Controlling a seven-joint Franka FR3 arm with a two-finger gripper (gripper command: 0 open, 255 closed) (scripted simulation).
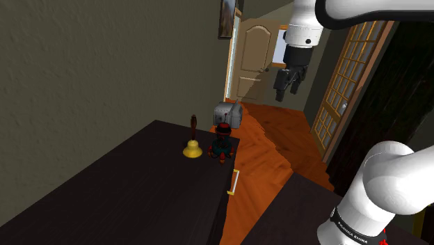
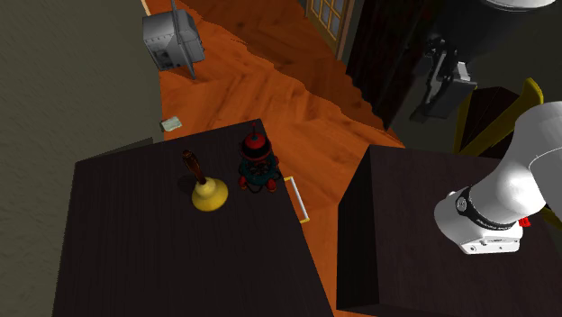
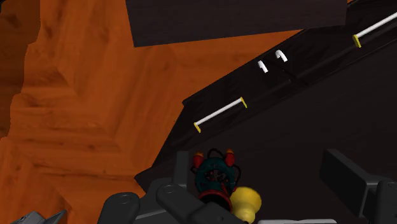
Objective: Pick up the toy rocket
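The toy rocket [image 1: 222,141] is teal and dark with a red nose and red fins. It stands upright near the edge of a dark cabinet top [image 1: 139,188], right beside a yellow hand bell [image 1: 193,148] with a dark handle. My gripper [image 1: 285,94] hangs high in the air, well above the rocket and off toward the shoulder view's right, over the orange wooden floor. It is open and holds nothing. In the second exterior view the rocket [image 2: 257,165] is far to the left of the gripper [image 2: 428,110]. In the wrist view the rocket [image 3: 213,175] and bell [image 3: 245,202] lie far below, between the spread fingers [image 3: 347,178].
A white drawer handle [image 2: 297,198] with yellow ends sticks out from the cabinet side below the rocket. A grey boxy appliance [image 1: 227,115] sits on the floor beyond the cabinet. A floor gap separates the cabinet from my dark stand [image 2: 414,243]. A panelled door [image 1: 252,62] stands behind.
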